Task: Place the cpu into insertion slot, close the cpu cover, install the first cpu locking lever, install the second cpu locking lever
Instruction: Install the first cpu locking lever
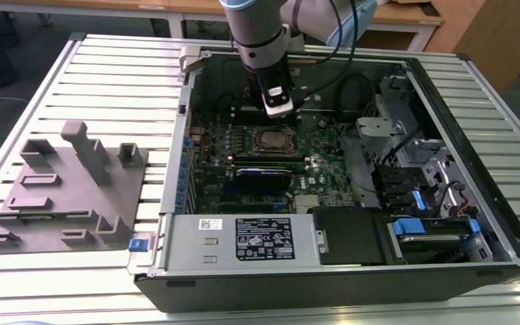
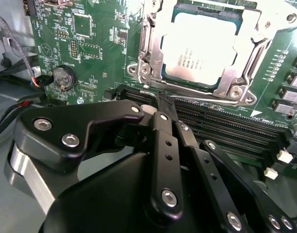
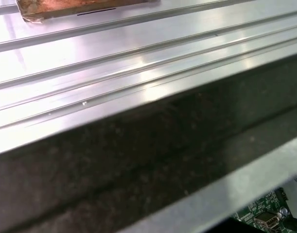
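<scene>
lying flat in socket: cpu (image 2: 199,46)

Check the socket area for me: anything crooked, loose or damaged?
Nothing stands out. In the second wrist view the cpu sits flat and square inside the cpu cover, whose frame lies down around it. The gripper is beside the socket, near the memory slots.

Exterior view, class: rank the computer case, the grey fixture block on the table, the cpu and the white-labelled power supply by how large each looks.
1. computer case
2. grey fixture block
3. power supply, which looks somewhat smaller than the block
4. cpu, by far the smallest

The power supply lies nearer the camera than the cpu, yet the gap is too wide for doubt.
</scene>
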Available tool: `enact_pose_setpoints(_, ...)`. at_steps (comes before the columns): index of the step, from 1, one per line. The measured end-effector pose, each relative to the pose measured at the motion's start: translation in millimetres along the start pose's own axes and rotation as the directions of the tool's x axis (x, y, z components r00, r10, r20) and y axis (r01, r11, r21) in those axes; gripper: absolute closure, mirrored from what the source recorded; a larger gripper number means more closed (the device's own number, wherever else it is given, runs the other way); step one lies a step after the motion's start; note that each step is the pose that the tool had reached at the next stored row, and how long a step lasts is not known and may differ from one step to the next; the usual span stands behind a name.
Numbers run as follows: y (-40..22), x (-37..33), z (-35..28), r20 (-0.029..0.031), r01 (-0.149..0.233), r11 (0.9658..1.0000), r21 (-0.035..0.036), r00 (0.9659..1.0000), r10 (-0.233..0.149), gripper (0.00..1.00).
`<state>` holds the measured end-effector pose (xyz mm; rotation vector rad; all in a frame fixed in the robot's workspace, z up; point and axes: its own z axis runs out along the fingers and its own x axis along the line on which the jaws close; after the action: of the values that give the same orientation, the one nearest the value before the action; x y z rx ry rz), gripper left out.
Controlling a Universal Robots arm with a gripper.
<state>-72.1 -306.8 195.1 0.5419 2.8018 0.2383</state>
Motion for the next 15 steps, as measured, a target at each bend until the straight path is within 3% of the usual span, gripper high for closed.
enact_pose_setpoints(6, -0.8, 1.4, 1.2, 0.0054, 0.001, 1.0, -0.0023, 1.0, -0.001, 0.89)
enact_pose_setpoints(15, -3.4, 0.8, 0.9, 0.0047, 0.0, 1.0, -0.0044, 1.0, 0.0, 0.89)
